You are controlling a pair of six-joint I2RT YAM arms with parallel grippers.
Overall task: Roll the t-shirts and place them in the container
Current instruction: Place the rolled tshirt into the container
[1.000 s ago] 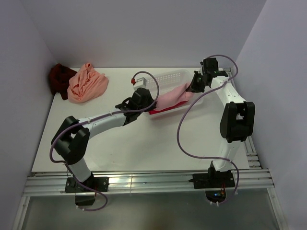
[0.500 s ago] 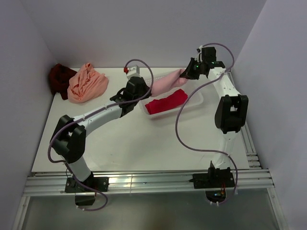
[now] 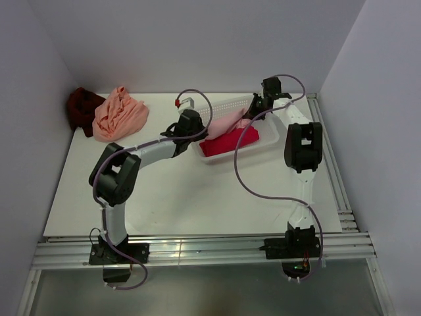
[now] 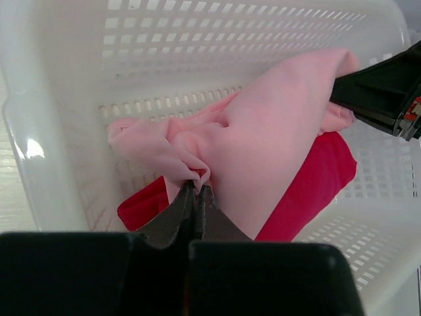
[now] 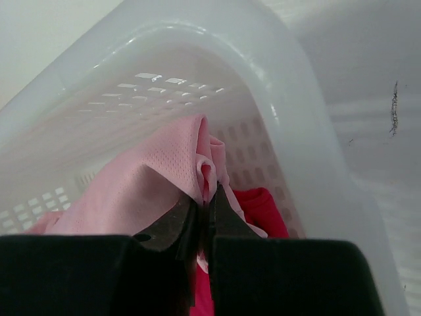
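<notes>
Top view, upper centre-right of the frame: the pink shirt is stretched between your two grippers, over the basket.

Your left gripper, lower centre of its wrist view, is clenched on a bunched fold at one end of the shirt. Your right gripper, lower centre of its own view, has its jaws pinched tight on a fold at the other end.

The red shirt lies inside the basket beneath the pink one; you cannot tell whether the two touch.

At the upper left of the table, the peach shirt sits crumpled against the maroon shirt. Both are well apart from the basket.
</notes>
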